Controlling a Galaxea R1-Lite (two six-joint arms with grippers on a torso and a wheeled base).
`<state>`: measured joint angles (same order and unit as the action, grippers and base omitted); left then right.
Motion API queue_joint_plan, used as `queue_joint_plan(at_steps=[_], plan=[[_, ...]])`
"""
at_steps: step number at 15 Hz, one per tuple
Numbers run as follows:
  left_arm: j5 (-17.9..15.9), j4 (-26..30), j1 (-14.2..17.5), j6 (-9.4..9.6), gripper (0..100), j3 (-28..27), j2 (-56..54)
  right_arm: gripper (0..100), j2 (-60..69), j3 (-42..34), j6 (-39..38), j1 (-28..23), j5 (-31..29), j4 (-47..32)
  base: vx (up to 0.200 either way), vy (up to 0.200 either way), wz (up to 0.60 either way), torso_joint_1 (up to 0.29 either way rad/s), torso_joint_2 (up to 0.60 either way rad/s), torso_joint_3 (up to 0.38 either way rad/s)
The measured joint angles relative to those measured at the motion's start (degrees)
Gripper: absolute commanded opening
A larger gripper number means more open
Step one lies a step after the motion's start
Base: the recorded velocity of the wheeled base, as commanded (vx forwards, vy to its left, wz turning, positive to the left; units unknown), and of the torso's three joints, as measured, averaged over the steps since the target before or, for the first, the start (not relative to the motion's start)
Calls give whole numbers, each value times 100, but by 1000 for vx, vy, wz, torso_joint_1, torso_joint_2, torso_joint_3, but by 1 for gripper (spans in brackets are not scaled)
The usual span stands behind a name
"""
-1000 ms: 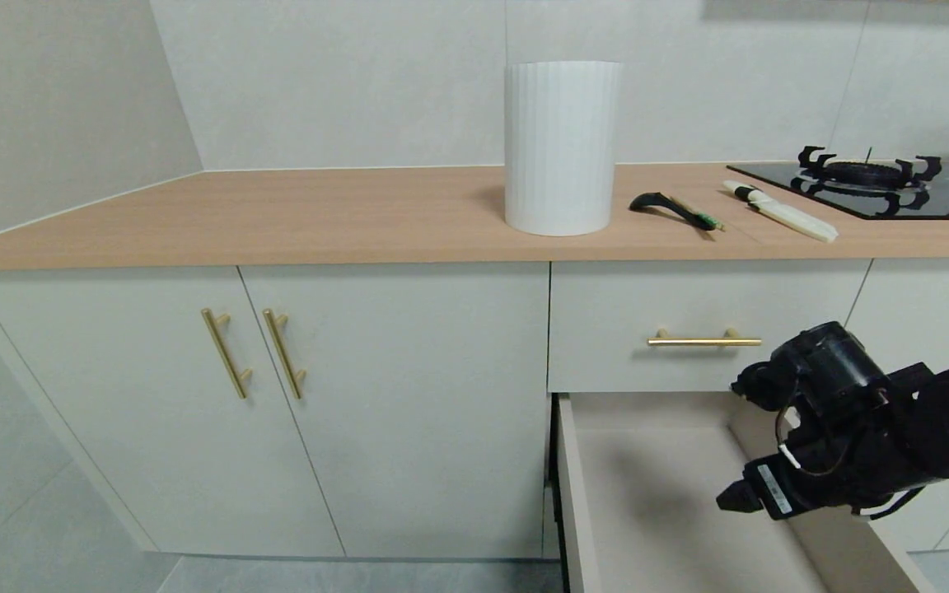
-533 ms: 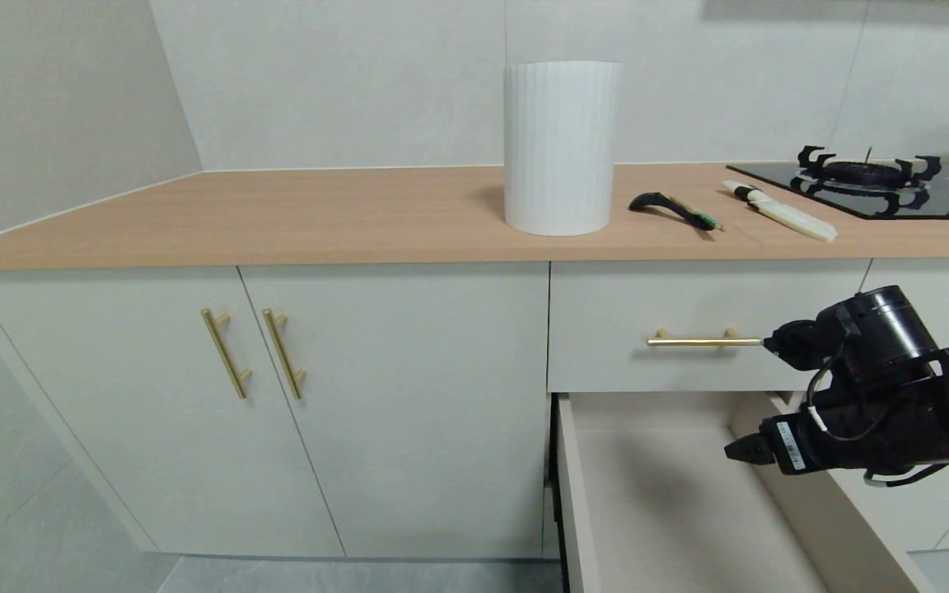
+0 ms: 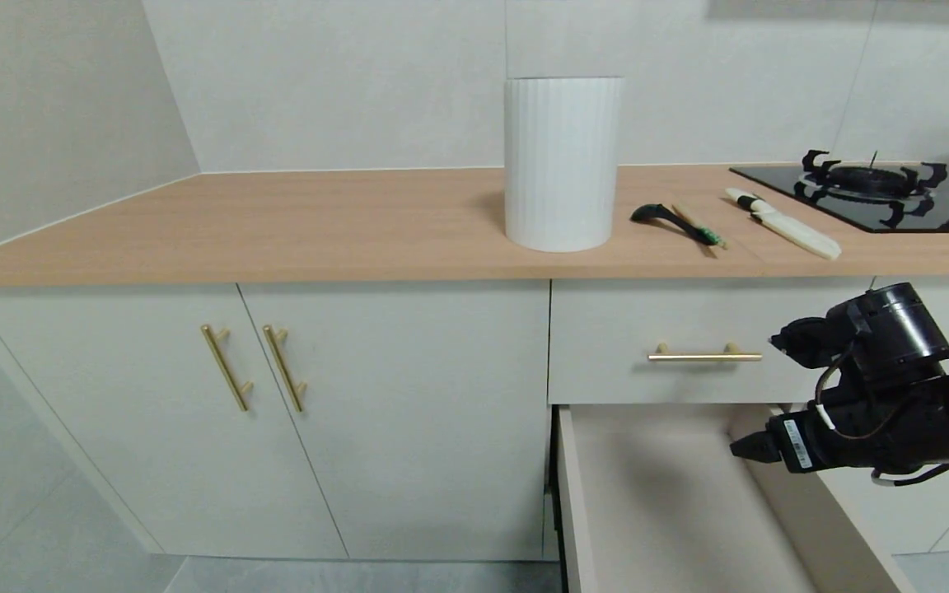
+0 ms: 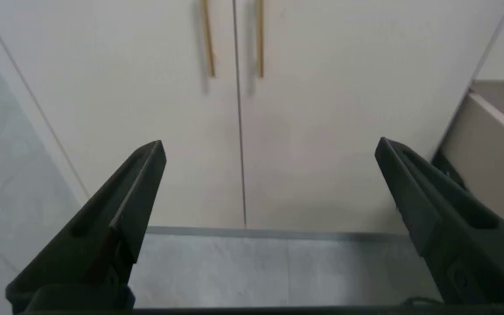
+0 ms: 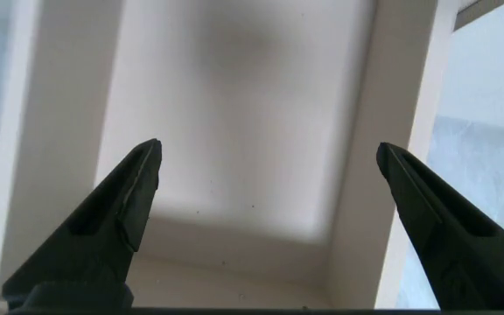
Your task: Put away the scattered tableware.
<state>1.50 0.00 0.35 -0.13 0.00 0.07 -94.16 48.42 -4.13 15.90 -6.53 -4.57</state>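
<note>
Pale beige drawer [image 3: 656, 511] gapes at lower right; the black right gripper [image 5: 269, 175] hangs over it, fingers spread, empty. Cream-white knife [image 3: 783, 223] and black-headed spoon [image 3: 672, 219] lie upper right on the wood-toned counter [image 3: 359, 231]; a careless reach could sweep them off.

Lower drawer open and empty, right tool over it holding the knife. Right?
Not quite: the right tool is open and holds nothing, per the right wrist view; the knife lies on the counter. Lower drawer is open and empty.
</note>
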Motion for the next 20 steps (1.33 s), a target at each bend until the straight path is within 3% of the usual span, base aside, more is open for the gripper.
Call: queue_joint_plan(at_steps=[12,17,20], plan=[[0,0,-2,-2,100,0,0,100,22,0,0,9,-68,1,0,0,0,177,-477,-289],[2,0,-2,-2,100,0,0,100,59,22,127,24,-132,-5,0,0,0,55,-126,-66],[-2,0,-2,-2,100,0,0,100,78,577,140,44,-238,-221,0,0,0,0,0,0]])
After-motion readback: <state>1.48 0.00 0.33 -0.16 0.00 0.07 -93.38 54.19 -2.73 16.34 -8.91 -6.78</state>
